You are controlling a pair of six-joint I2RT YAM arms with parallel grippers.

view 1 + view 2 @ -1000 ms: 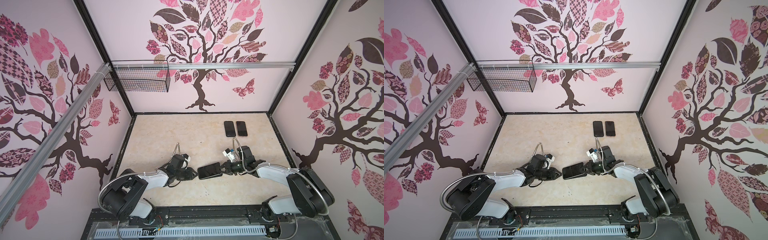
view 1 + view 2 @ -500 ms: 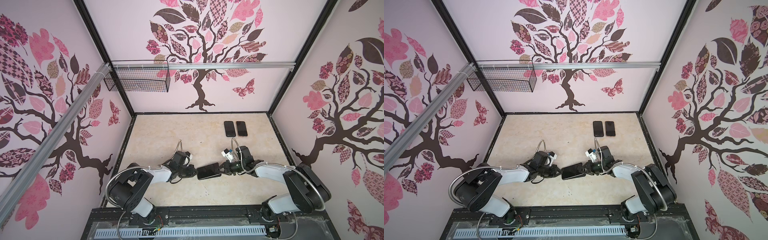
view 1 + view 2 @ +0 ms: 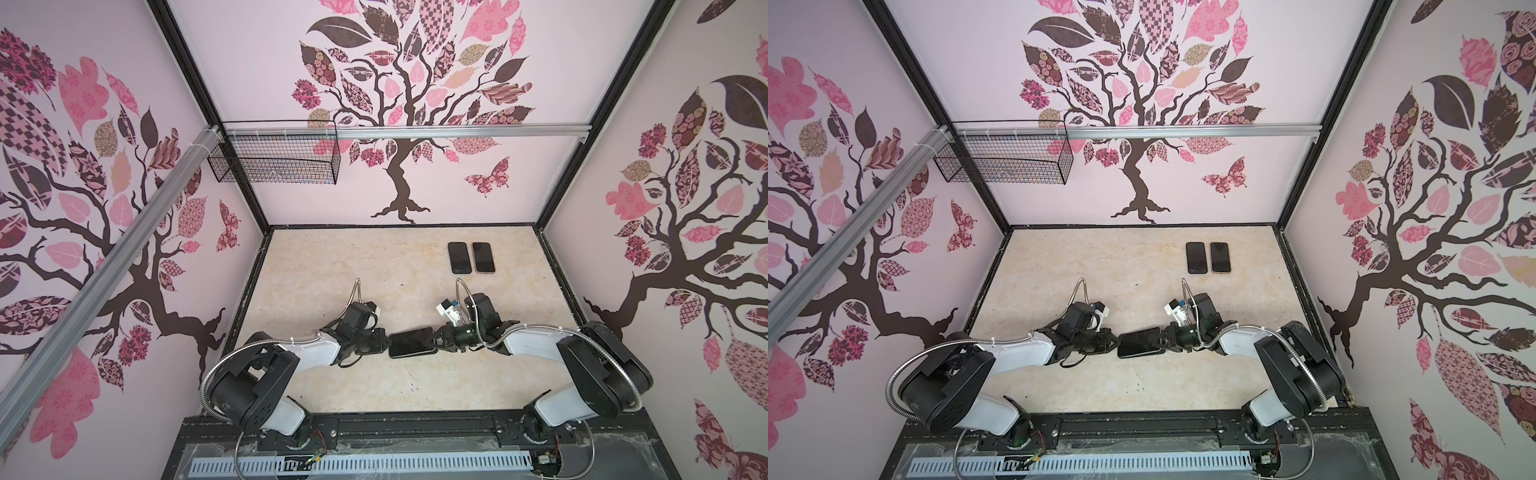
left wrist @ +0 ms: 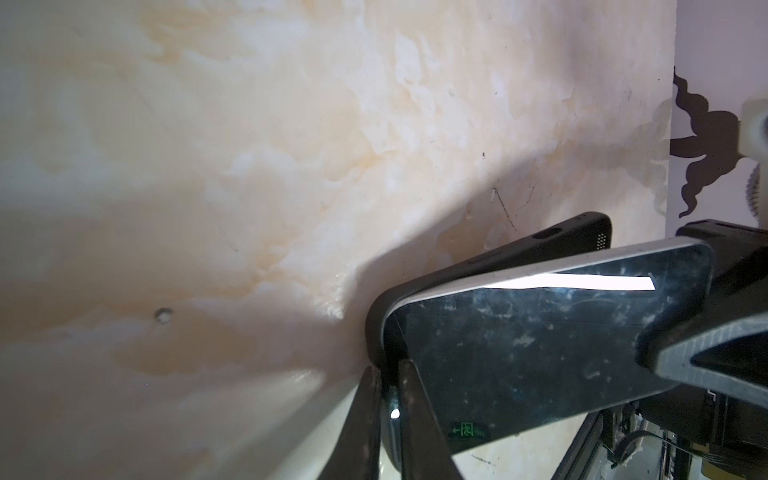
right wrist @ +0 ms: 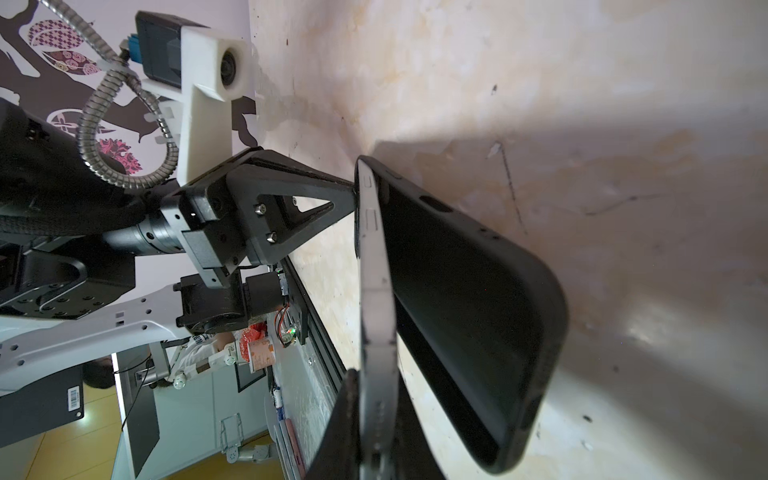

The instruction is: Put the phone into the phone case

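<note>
A black-screened phone [image 3: 411,341] [image 3: 1140,341] with a silver rim hangs between my two grippers, low over the middle of the table. My right gripper [image 3: 434,340] [image 5: 376,399] is shut on one short end of the phone [image 5: 374,291]. A black phone case [image 5: 469,299] [image 4: 540,245] lies under the phone. The case gapes away from it at the right gripper's end and meets it at the other end. There my left gripper [image 3: 388,341] [image 4: 388,374] is shut on the case's rim, with the phone's corner [image 4: 519,340] seated in it.
Two more dark phones [image 3: 459,257] [image 3: 483,257] lie side by side at the back right of the marbled table [image 3: 332,270]. A wire basket [image 3: 274,164] hangs on the back wall's rail at the left. Black frame edges border the table.
My left gripper has shifted only slightly at the phone's free end. The right gripper has kept its hold and moved a little left with the phone.
</note>
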